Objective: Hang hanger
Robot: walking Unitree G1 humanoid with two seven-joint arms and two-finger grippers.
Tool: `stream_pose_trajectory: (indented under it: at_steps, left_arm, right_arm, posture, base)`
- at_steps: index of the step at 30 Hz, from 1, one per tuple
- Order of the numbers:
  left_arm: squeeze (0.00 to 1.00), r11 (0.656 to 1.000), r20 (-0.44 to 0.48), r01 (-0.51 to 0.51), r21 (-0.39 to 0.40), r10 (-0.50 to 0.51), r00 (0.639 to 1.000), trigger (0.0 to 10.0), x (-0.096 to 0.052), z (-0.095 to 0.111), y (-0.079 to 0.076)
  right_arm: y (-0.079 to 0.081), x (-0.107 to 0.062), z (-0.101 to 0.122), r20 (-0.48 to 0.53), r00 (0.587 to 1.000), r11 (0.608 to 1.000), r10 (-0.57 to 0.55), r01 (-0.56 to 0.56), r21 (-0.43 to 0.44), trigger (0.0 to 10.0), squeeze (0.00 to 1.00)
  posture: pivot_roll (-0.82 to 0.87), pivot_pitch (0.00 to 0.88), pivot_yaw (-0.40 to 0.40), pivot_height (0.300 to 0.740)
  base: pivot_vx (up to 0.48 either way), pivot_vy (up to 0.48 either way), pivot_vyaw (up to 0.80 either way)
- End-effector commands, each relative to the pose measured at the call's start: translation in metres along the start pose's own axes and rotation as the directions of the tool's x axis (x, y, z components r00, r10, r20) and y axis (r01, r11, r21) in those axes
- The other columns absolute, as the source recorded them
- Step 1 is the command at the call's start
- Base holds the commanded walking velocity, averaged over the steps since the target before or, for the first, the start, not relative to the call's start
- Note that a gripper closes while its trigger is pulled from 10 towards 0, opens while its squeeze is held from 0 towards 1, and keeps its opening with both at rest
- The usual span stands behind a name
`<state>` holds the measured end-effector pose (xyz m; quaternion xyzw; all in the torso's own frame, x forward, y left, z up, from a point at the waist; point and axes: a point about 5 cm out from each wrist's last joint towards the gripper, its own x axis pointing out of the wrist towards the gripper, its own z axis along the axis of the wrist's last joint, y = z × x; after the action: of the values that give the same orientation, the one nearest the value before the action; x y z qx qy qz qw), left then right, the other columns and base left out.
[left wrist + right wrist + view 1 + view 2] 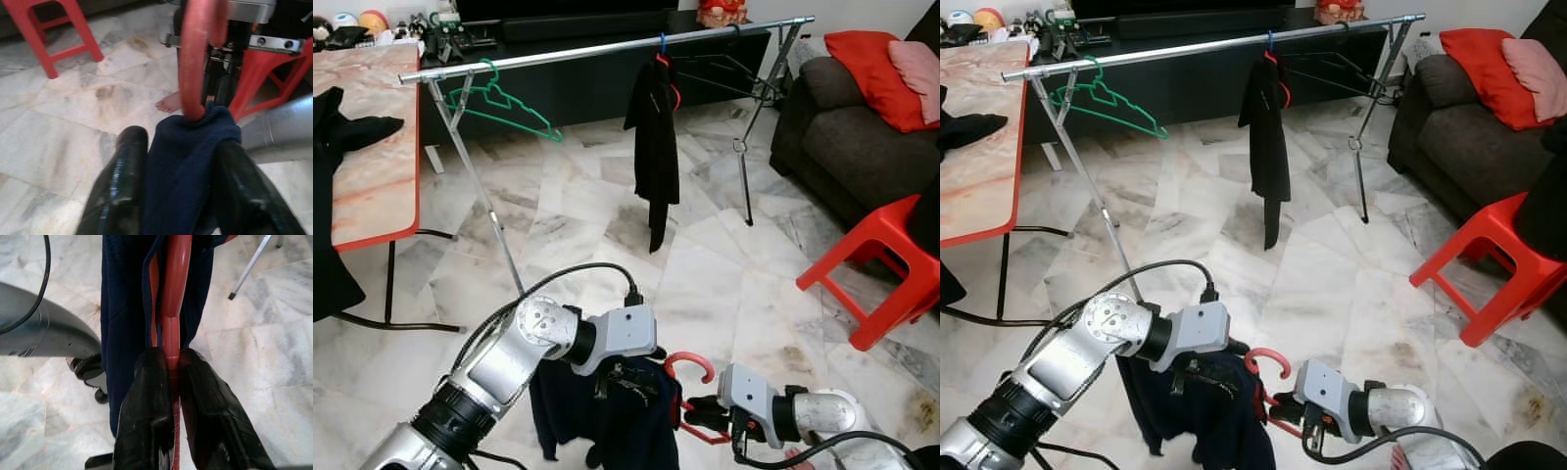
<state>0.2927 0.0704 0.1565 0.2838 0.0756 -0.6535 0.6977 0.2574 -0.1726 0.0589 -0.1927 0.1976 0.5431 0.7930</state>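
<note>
The red plastic hanger [690,392] carrying a dark navy garment [607,411] sits low between both arms; the right pincer [170,369] is clamped on its frame, the left pincer [178,171] seemingly pinching the cloth; the long silver rail [607,47] lies well ahead and above

My arms are silver metal tubes with round screwed joints and grey boxy wrists; a black cable [558,279] loops over the left one. My fingers [146,406] are glossy black.
</note>
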Motion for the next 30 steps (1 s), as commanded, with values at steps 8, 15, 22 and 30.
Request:
stream_pose_trajectory:
  at_steps: [8, 15, 22, 30]
  left_arm:
    - [1.0, 0.997, 0.103, -0.055, -0.056, 0.06, 0.993, 10.0, -0.003, 0.006, 0.006]
    - [1.0, 0.956, 0.266, -0.115, -0.271, 0.189, 0.945, 10.0, 0.008, 0.001, 0.001]
    - [0.0, 0.937, 0.279, -0.095, -0.337, 0.195, 0.94, 0.0, 0.015, -0.006, -0.01]
    - [0.0, 0.945, 0.2, -0.124, -0.302, 0.19, 0.961, 0.0, 0.002, -0.018, -0.011]
  right_arm:
    - [0.0, 0.002, 0.009, 0.093, 0.993, 0.997, -0.076, 0.075, 0.012, 0.0, 0.0]
    - [0.009, 0.003, 0.013, 0.12, 0.992, 0.999, -0.042, 0.039, 0.027, 0.0, 0.0]
    - [0.014, 0.0, 0.012, 0.115, 0.993, 1.0, 0.006, -0.009, 0.027, 0.0, 0.0]
    - [0.011, -0.006, 0.011, 0.096, 0.995, 1.0, 0.018, -0.02, 0.019, 0.0, 0.0]
  posture:
    - [-0.02, 0.155, -0.053, 0.74]
    - [-0.02, 0.16, -0.053, 0.74]
    - [-0.03, 0.161, -0.054, 0.74]
    - [-0.02, 0.163, -0.056, 0.74]
  base:
    - [0.0, 0.0, 0.0]
    - [0.0, 0.0, 0.0]
    - [0.0, 0.0, 0.0]
    - [0.0, 0.0, 0.0]
